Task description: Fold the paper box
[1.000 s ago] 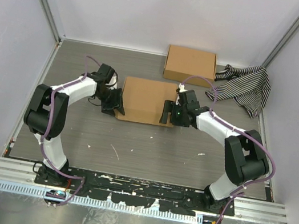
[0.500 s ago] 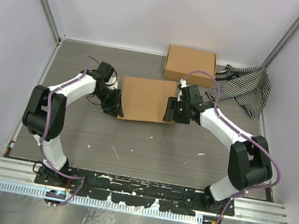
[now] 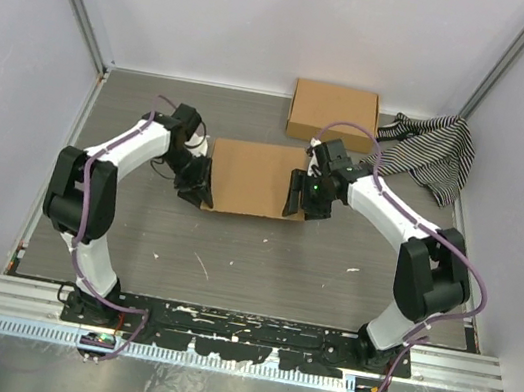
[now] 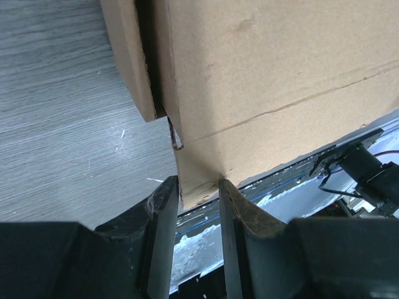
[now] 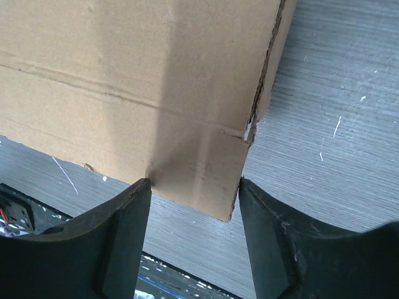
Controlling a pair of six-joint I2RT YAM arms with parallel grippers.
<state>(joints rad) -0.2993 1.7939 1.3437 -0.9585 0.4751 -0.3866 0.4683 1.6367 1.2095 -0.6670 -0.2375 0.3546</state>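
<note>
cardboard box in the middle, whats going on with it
Two robot arms are working on the box at the middle of the table. The left gripper is part open at its left end and the right gripper is part open around its right end. A second box and a striped cloth sit behind, untouched.

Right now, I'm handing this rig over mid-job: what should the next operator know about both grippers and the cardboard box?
Left gripper: part open at the near-left corner of the plain brown corrugated cardboard mailer box.
Right gripper: part open around its near-right corner.
The box lies flat between them, lid down; the other flat brown cardboard box and the black-and-white striped cloth sit behind it, ungripped.
Done: walls up, lid folded over.
Left: a gap shows at the left side seam; probably press the corners in, then release.
</note>
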